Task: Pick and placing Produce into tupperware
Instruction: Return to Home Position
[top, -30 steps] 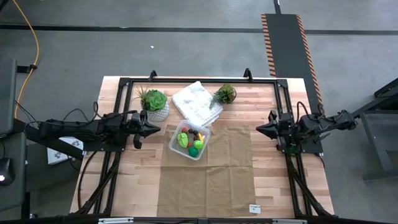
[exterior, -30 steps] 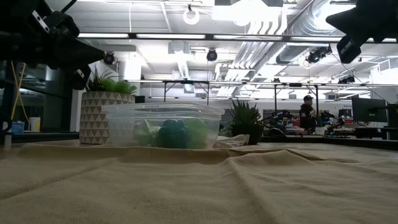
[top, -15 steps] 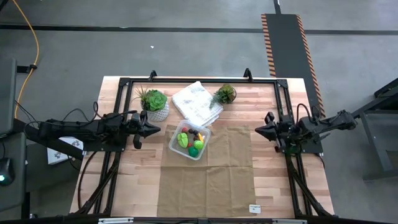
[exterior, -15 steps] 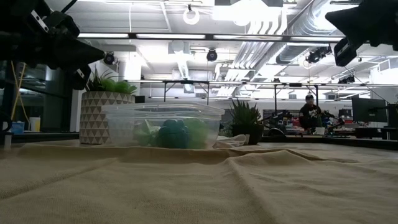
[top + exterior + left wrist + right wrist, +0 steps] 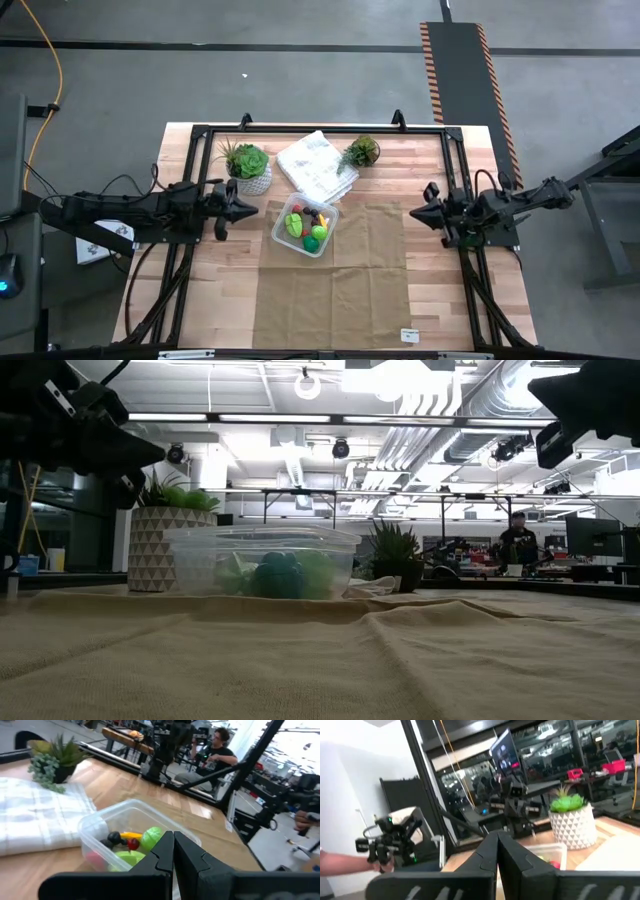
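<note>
The clear square tupperware [image 5: 305, 224] stands on the tan cloth [image 5: 335, 285] and holds several small produce pieces, green, red, dark and yellow-orange [image 5: 131, 843]. The low view shows it [image 5: 262, 560] with greenish shapes inside. My left gripper [image 5: 258, 209] is shut, above the table's left side, pointing at the container from a short way off. My right gripper [image 5: 414, 213] is shut, above the table's right side, pointing left, clear of everything. Both grippers' shut fingers show in their wrist views [image 5: 173, 851] [image 5: 498, 851].
A white-potted plant [image 5: 250, 168], a folded white cloth [image 5: 318, 166] and a small dark-potted plant [image 5: 362, 152] stand along the far side. A black frame [image 5: 325, 129] runs round the table. A small white tag [image 5: 410, 335] lies near the front edge. People sit beyond the table.
My right gripper has tipped its fingertips upward and shifted slightly at the same height, staying shut above the table's right side. The container and produce have not moved.
</note>
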